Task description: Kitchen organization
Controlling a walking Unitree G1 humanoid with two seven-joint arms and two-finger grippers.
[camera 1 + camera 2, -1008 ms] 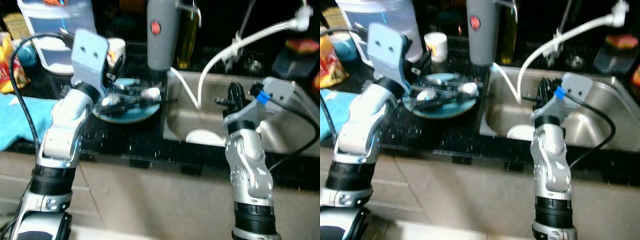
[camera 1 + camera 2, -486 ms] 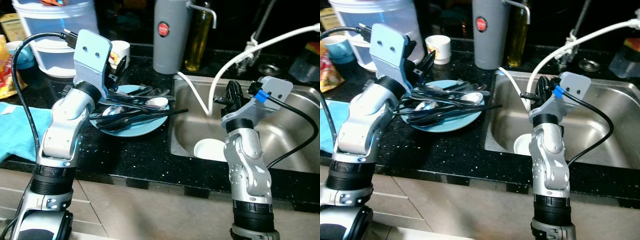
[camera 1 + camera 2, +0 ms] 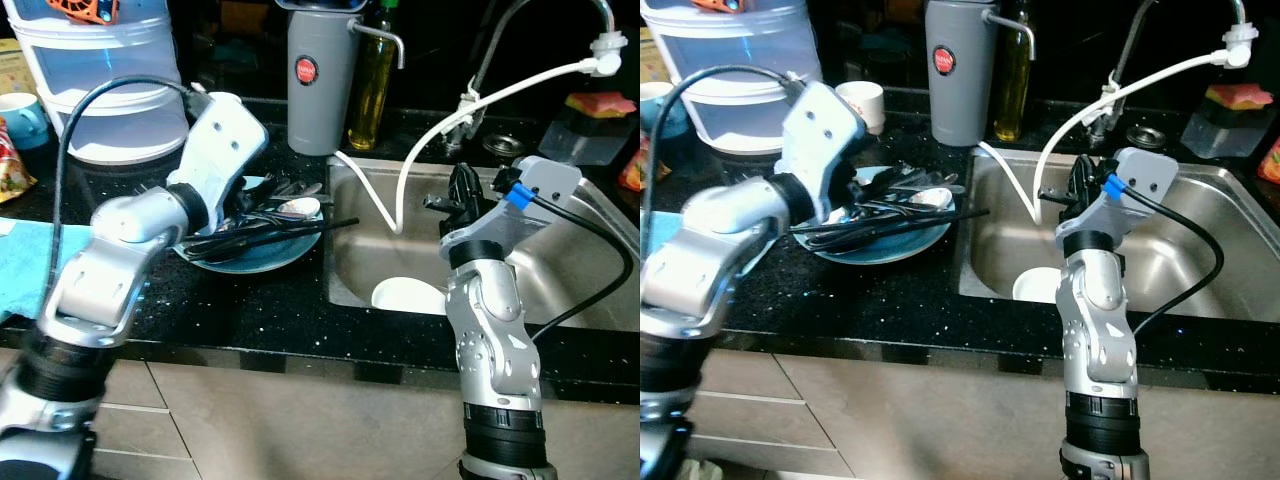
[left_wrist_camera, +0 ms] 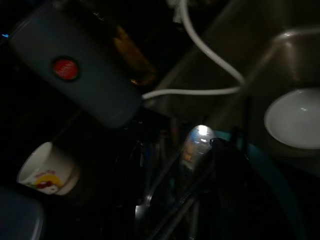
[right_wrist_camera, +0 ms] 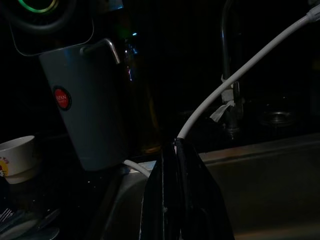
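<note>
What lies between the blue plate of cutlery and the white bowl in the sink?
In the left eye view, black countertop and the sink's steel left wall separate blue plate from white bowl.

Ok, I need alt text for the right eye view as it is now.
The left gripper is above cutlery piled on a blue plate on the black counter. The right gripper is raised over the steel sink, where a white dish lies. A grey jug stands behind.
</note>
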